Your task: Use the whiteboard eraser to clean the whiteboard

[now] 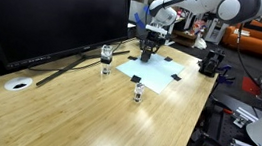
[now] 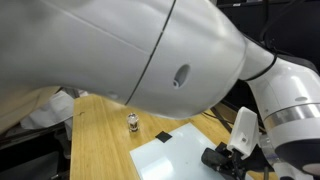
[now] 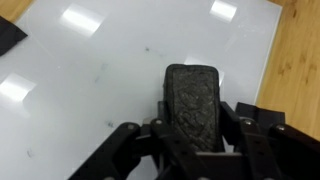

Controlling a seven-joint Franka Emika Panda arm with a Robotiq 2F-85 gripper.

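Beside whiteboard: glass jars, monitor; gripper clamps whiteboard eraser.

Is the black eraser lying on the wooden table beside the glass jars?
No, the wrist view shows the whiteboard eraser clamped in the end effector, over the whiteboard.

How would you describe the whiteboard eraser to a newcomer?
Start at the wooden table with the big black monitor; near it lies the pale whiteboard. Over that sheet, the pincer grips the eraser: a small black block, unlike the clear glass jars.
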